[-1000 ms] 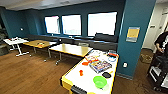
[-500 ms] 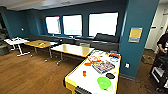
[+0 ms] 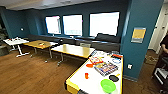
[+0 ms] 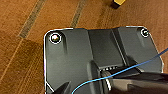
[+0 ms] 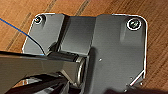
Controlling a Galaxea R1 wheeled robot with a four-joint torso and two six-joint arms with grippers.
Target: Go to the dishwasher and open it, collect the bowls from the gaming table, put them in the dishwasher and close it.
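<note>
**Lounge ahead, gaming table at five o'clock**

At nine o'clock in the head view, a small white table (image 3: 15,41) on a wood floor (image 3: 30,72). Toward ten o'clock, a wooden-topped table (image 3: 38,44), then a second one (image 3: 73,50) near centre, both before a dark bench (image 3: 105,42) under three bright windows (image 3: 72,24). At five o'clock, the gaming table (image 3: 82,82), white-topped with a yellow edge. On it: an orange bowl (image 3: 89,65) toward the far part, a narrow orange cup (image 3: 86,75) nearer, a light green bowl (image 3: 108,85) at the near end, a black paddle (image 3: 114,77) just beyond it, a colourful box (image 3: 106,68) between. At three o'clock, part of a person (image 3: 164,45) past a teal pillar (image 3: 140,37). Pincer state, left and right: cannot tell from either wrist view.
</note>
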